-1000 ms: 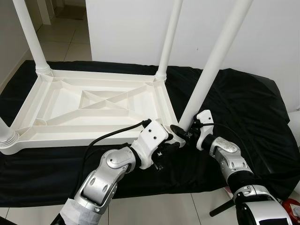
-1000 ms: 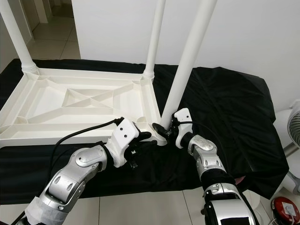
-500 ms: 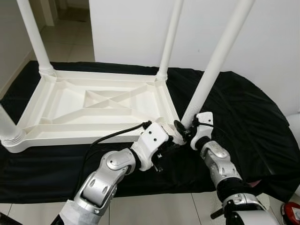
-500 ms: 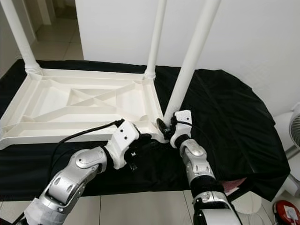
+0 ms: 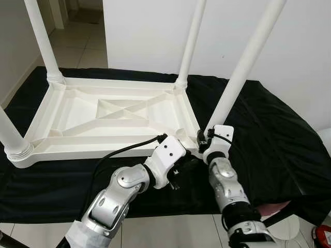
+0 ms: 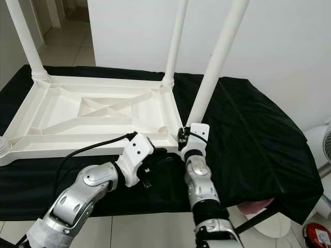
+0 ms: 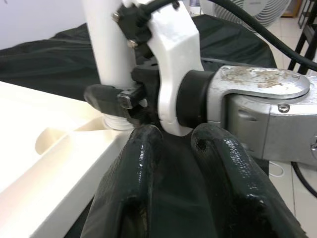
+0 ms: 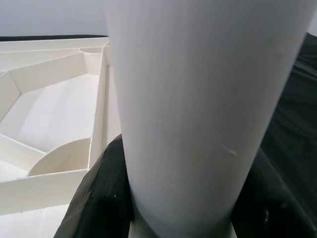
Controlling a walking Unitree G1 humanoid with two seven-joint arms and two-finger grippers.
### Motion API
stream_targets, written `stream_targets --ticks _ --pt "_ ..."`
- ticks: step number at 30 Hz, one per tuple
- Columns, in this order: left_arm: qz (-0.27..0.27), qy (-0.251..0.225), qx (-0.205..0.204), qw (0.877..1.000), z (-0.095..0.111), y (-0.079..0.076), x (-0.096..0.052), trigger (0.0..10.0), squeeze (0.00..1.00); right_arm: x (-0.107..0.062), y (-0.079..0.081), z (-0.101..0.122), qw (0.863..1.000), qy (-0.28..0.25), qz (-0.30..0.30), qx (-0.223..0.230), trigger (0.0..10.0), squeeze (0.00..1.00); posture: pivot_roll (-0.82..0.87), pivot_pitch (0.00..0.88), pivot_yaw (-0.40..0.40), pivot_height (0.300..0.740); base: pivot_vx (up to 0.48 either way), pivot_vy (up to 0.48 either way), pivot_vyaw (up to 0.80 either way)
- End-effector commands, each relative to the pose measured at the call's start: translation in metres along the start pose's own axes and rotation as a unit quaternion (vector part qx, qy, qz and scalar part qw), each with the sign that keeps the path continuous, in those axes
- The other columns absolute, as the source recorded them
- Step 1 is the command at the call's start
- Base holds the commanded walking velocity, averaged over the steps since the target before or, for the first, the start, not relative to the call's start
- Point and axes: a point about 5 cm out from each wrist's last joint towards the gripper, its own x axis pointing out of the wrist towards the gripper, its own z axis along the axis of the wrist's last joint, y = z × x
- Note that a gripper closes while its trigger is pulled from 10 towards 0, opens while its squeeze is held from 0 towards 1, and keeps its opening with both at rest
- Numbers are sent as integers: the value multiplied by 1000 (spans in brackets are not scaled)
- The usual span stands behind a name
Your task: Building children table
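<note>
A white plastic children's table (image 5: 77,111) lies upside down on a black cloth (image 5: 269,129), with four white legs pointing up. My right gripper (image 5: 202,141) is shut on the base of the near right leg (image 5: 243,62), just above its corner socket. In the right wrist view the leg (image 8: 198,99) runs between the black fingers (image 8: 99,198). My left gripper (image 5: 187,161) hovers low over the cloth beside that corner, its fingertips (image 7: 148,134) a narrow gap apart, holding nothing and pointing at the right wrist (image 7: 173,64).
The other legs stand at the far left (image 5: 44,41), far right (image 5: 190,41) and near left (image 5: 10,137). A white wall is behind the table. A fan (image 6: 326,150) and a red object (image 6: 318,235) stand on the tiled floor at right.
The camera has shifted. My right forearm has swung in from the right to stand almost under the leg, gripper still on the leg's base. The left arm has hardly moved.
</note>
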Motion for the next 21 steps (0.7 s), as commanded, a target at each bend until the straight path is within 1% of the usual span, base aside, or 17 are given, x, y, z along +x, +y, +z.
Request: stream_targets --ticks 1,4,5,10,16,17,18,19,21 --pt "-1 -3 -2 1000 1 -5 3 10000 0 -5 -9 -15 999 36 -19 -1 10000 0 -13 0 -103 740 0 0 0" --pt "-2 -3 -2 1000 1 -6 3 10000 0 -4 -11 -13 999 34 -17 -4 10000 0 -12 0 -105 740 0 0 0" --pt "-1 -3 -1 1000 1 -5 3 10000 0 -5 -12 -11 999 28 -19 -7 10000 1000 -12 0 -105 740 0 0 0" --pt "-1 -2 0 1000 1 -4 2 10000 0 -9 -8 -2 1000 -5 13 -3 10000 1000 -11 0 -109 740 0 0 0" --pt "-1 -2 -1 1000 1 -5 2 10000 0 -13 -9 1 1000 -14 24 2 10000 1000 -11 0 -109 740 0 0 0" --pt "-1 -2 -1 1000 0 -5 2 10000 0 -17 -11 2 999 -23 40 3 10000 1000 -11 0 -109 740 0 0 0" --pt "-1 -2 -1 1000 0 -5 2 10000 0 -17 -11 2 999 -23 40 3 10000 1000 -11 0 -109 740 0 0 0" --pt "-1 -1 -1 1000 0 -5 2 10000 0 -20 -14 3 998 -28 52 7 10000 1000 -12 0 -111 740 0 0 0" --pt "1 -2 -1 1000 0 -5 1 10000 0 -27 -22 5 995 -29 96 9 10000 1000 -12 0 -111 740 0 0 0"
